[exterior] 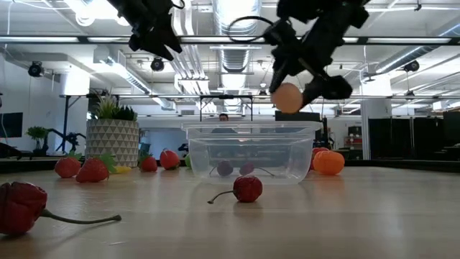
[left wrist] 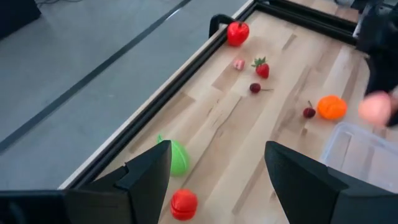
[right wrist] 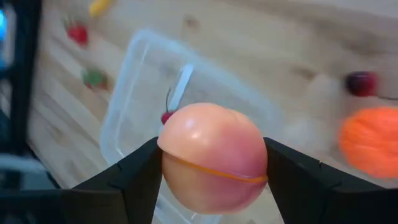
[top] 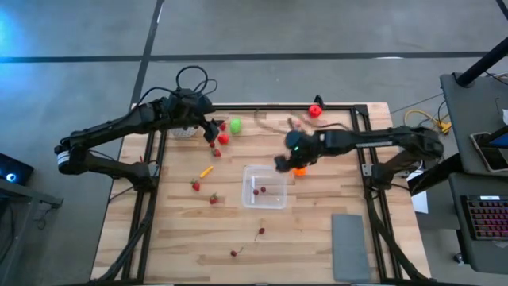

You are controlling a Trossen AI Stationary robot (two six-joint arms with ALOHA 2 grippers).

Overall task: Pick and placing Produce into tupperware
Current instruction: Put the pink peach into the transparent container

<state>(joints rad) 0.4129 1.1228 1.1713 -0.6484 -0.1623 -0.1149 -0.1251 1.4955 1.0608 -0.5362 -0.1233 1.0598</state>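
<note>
The right gripper (right wrist: 211, 180) clamps a round pink peach (right wrist: 212, 157), seam level, above the tupperware (top: 265, 187) rim. The left gripper (left wrist: 214, 180) hangs unclenched, holding nothing.

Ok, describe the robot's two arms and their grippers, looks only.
Both arms are dark, nearly black, built of slim jointed links. The left arm has a white band at its elbow and loose black cables looped above its wrist. The right arm shows a small green light near its wrist. The left gripper and the right gripper each have two flat, angular, matte black fingers.
</note>
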